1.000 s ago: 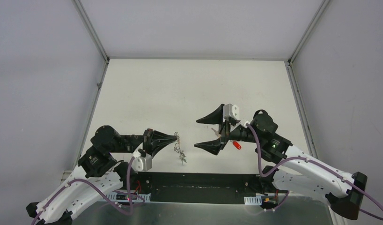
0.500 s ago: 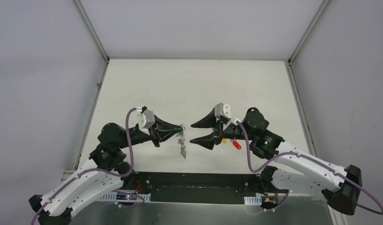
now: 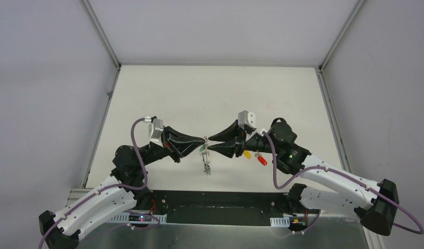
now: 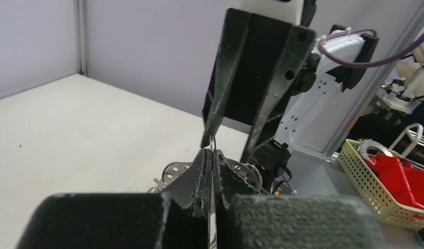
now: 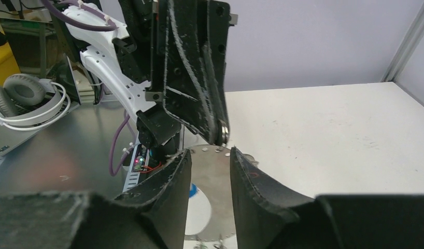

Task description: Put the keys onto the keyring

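Pinching the keyring [image 4: 212,141], left jaws meet right jaws, table [image 3: 215,93] edges far.

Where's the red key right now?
In the top view, the red key lies on the table right of centre. It is just right of the yellow key, by the right arm's wrist and apart from the right gripper.

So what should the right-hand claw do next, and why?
Probably close gently on the keyring. The left gripper is shut on it, holding it aloft, and the right gripper appears to have its part-open fingers either side of the ring's exposed edge, not yet pinching it.
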